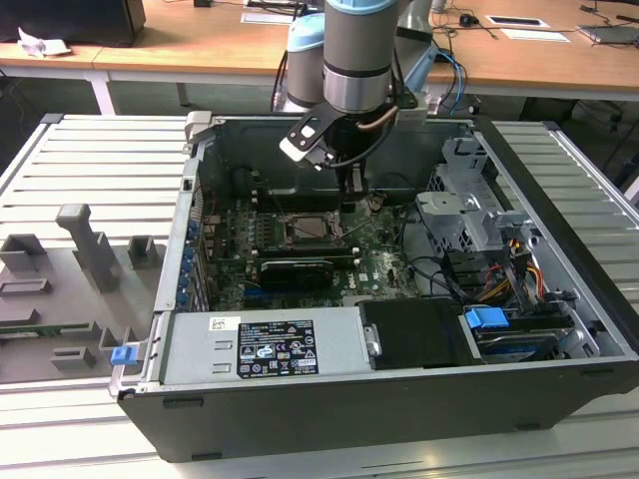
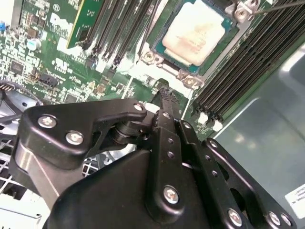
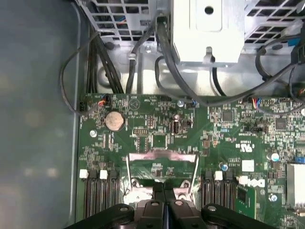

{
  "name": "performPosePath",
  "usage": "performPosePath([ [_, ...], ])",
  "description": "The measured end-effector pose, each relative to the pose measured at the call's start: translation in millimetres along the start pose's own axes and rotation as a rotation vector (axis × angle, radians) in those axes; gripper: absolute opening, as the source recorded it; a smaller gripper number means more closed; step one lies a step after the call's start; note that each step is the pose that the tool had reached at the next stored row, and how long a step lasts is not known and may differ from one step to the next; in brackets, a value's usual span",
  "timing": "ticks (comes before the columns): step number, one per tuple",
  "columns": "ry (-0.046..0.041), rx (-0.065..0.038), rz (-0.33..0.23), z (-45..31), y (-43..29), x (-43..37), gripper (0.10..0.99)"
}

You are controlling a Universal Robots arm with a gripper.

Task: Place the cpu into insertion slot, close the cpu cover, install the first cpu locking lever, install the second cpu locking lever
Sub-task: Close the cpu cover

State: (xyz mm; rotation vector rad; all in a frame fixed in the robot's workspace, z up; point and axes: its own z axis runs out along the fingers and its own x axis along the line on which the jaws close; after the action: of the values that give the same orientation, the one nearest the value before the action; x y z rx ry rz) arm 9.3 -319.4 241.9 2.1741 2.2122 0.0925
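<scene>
One cpu (image 2: 198,32), one motherboard (image 3: 143,102), one computer case (image 1: 399,419), one coin battery (image 3: 114,120)

A robotics lab: open computer case (image 1: 349,424) on slatted metal bench (image 1: 70,165), desks (image 1: 200,45) behind.

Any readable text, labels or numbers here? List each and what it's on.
Power supply label, exterior view: print too small to read.
Motherboard white markings, in both wrist views: too blurred to read.
Sticker on the case panel, second wrist view: cut off, unreadable.
No text can be quoted.
</scene>
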Motion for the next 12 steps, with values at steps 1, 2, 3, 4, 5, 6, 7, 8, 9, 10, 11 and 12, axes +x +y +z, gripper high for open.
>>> performPosePath([
  [1, -0.0001, 0.000, 0.000, 0.1, 1.5, 0.0, 0.106],
  [2, 0.0000, 0.000, 0.000, 0.3, 3.8, -0.1, 0.106],
  [3, 0.0000, 0.000, 0.000, 0.6, 7.7, -0.1, 0.106],
  [4, 0.0002, 0.000, 0.000, 0.7, 9.6, -0.2, 0.106],
  [5, 0.0001, 0.000, 0.000, 0.7, 10.5, -0.2, 0.106],
  [6, -0.0001, 0.000, 0.000, -0.2, 10.8, -0.2, 0.106],
  [7, 0.0001, 0.000, 0.000, -2.0, 10.9, -0.2, 0.106],
  [8, 0.0000, 0.000, 0.000, -3.4, 11.0, -0.2, 0.106],
  [9, 0.0000, 0.000, 0.000, -5.0, 11.2, -0.1, 0.106],
  [10, 0.0000, 0.000, 0.000, -7.4, 11.4, -0.1, 0.106],
  [11, 0.0001, 0.000, 0.000, -8.7, 11.9, -0.1, 0.106],
  [12, 0.0002, 0.000, 0.000, -9.2, 12.7, -0.1, 0.106],
])
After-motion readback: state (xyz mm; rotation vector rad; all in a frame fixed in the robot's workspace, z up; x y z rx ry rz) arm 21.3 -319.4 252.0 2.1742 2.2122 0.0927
